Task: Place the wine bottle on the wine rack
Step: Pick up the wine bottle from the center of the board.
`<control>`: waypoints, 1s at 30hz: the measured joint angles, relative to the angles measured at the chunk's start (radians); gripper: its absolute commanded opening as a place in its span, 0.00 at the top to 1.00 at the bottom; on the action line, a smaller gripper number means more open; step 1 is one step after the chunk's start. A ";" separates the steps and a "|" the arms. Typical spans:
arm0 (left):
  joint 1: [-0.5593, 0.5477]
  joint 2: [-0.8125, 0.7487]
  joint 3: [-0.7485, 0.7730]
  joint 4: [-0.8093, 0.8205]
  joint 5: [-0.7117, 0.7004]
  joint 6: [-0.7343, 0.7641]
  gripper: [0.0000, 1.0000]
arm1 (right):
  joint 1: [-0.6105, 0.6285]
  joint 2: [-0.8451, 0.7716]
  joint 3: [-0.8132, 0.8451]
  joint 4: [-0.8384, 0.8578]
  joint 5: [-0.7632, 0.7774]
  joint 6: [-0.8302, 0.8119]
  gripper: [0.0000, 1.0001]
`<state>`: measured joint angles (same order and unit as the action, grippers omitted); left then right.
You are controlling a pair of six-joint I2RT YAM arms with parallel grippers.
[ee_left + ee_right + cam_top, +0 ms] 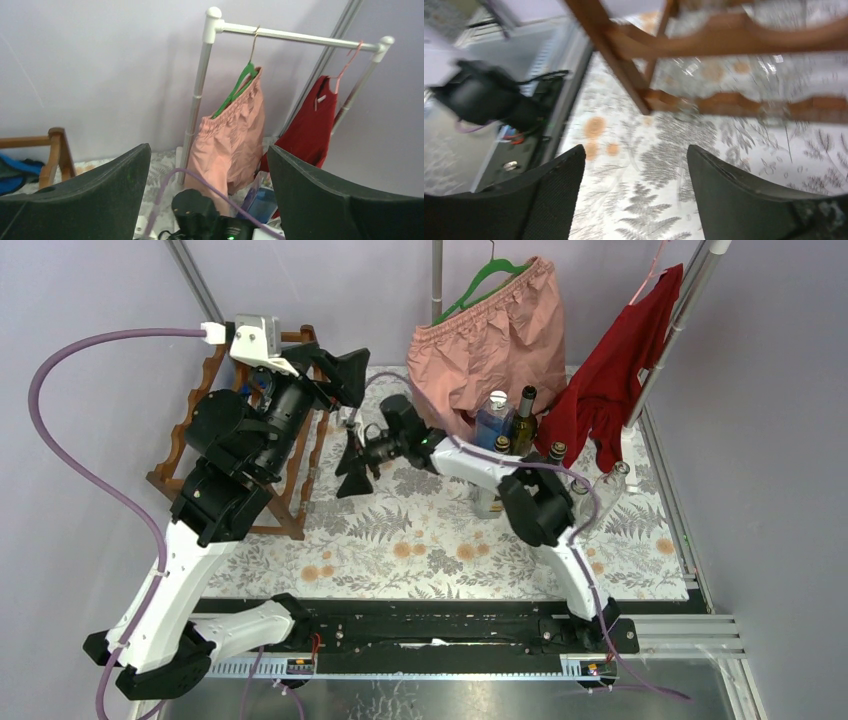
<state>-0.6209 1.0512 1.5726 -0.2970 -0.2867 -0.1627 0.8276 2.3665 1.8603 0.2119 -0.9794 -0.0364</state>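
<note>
Right end effector (352,468) is seen spread, nothing held; wine rack (744,47) lies just ahead, rails crosswise. Wine bottle on it cannot be confirmed through blur. Dark bottle (523,417) is noted standing well behind on desk (420,540). Left end effector (330,365), released, hangs above rack.

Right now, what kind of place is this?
Probably a robot practice booth: two arms bolted to a metal rail, plain purple walls, and props like a wine rack and pink shorts.

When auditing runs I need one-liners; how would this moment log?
left gripper: open, empty, by reddish-brown wooden wine rack | right gripper: open, empty, facing rack's lower rails
</note>
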 measured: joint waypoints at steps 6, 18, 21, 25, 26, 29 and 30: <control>0.000 0.000 0.002 0.113 0.073 0.004 0.06 | -0.008 -0.335 -0.050 -0.275 -0.112 -0.181 0.05; 0.000 -0.033 0.034 0.243 0.190 -0.039 0.07 | -0.037 -0.748 0.092 -1.039 0.130 -0.618 0.00; 0.000 -0.091 -0.019 0.272 0.202 -0.072 0.07 | -0.145 -0.773 0.206 -1.149 0.203 -0.646 0.00; 0.000 -0.196 -0.193 0.325 0.212 -0.150 0.07 | -0.323 -0.789 0.333 -1.240 0.306 -0.640 0.00; 0.000 -0.211 -0.237 0.334 0.217 -0.179 0.07 | -0.351 -0.807 0.332 -1.255 0.335 -0.630 0.00; 0.000 -0.183 -0.303 0.344 0.247 -0.253 0.07 | -0.429 -0.899 0.269 -1.283 0.421 -0.593 0.00; 0.000 -0.156 -0.307 0.343 0.263 -0.273 0.07 | -0.473 -0.934 0.248 -1.289 0.445 -0.583 0.00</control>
<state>-0.6209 0.8948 1.2652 0.0463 -0.0235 -0.4358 0.3550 1.4322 2.1078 -1.0775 -0.5346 -0.6197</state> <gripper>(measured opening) 0.931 0.995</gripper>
